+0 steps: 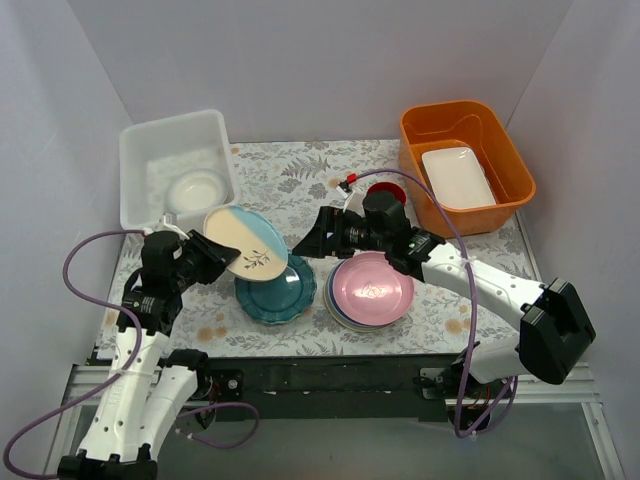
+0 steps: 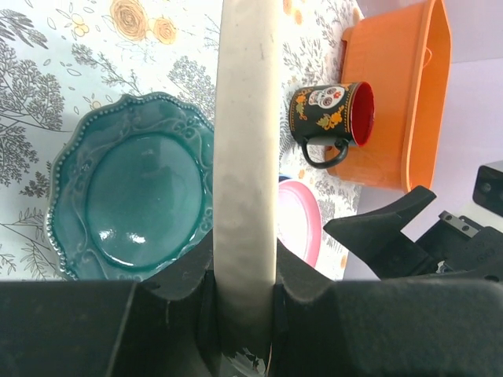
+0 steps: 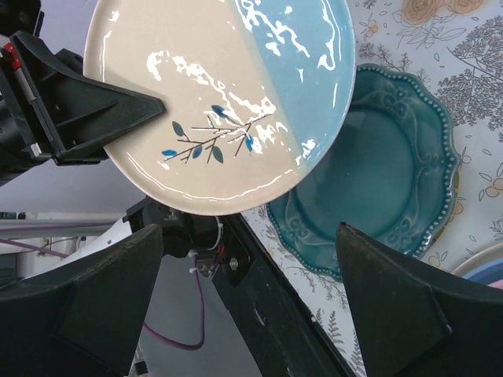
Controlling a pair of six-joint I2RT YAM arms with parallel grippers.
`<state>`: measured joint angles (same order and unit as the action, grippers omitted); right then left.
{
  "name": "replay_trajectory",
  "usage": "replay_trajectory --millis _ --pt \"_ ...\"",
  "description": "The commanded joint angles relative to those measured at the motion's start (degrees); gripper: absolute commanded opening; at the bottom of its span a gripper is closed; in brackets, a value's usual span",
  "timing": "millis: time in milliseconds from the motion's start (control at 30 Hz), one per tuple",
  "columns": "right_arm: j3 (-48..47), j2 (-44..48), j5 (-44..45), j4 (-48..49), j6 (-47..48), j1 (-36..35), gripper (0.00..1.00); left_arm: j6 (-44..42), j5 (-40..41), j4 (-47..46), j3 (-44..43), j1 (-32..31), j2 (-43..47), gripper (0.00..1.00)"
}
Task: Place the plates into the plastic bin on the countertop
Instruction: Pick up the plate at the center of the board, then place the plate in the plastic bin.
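Left end effector (image 1: 205, 255) pinching glossy round cream-and-blue plate (image 1: 246, 243), scalloped teal plate (image 1: 276, 290) below

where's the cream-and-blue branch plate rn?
The cream-and-blue plate is left of centre in the top view, clamped at its rim by the left gripper, tilted above the teal plate, just in front of the plastic bin.

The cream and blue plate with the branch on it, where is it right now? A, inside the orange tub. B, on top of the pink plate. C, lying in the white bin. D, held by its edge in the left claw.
D: the left claw pinches the cream and blue plate by its rim, tilted up off the cloth beside the teal plate.
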<state>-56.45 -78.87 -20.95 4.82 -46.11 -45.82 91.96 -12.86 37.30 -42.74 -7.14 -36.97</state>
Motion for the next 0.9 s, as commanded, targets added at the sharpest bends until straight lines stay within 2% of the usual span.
replay_trajectory --millis 0,300,567,767,867 --pt "-0.42 -0.14 -1.1 1.24 0.84 1.26 0.98 0.94 1.17 -7.94 -5.06 -0.16 -0.9 0.0" --pt "-1.57 -4.53 -3.66 4.41 -0.65 1.7 0.98 0.06 -0.76 -13.47 -8.76 0.02 -10.22 0.0" --pt "-0.77 -3.31 -2.43 1.95 1.19 2.05 0.98 -0.47 -6.28 -20.06 -14.21 1.6 -22.33 0.0" --pt "0.72 -2.25 -2.78 1.07 2.07 2.76 0.98 0.06 -11.12 -25.33 -18.6 6.34 -29.9 0.0" --pt "0.81 -2.25 -3.13 1.68 2.16 3.37 0.98 1.64 -14.11 -27.88 -19.83 10.9 -32.81 0.0"
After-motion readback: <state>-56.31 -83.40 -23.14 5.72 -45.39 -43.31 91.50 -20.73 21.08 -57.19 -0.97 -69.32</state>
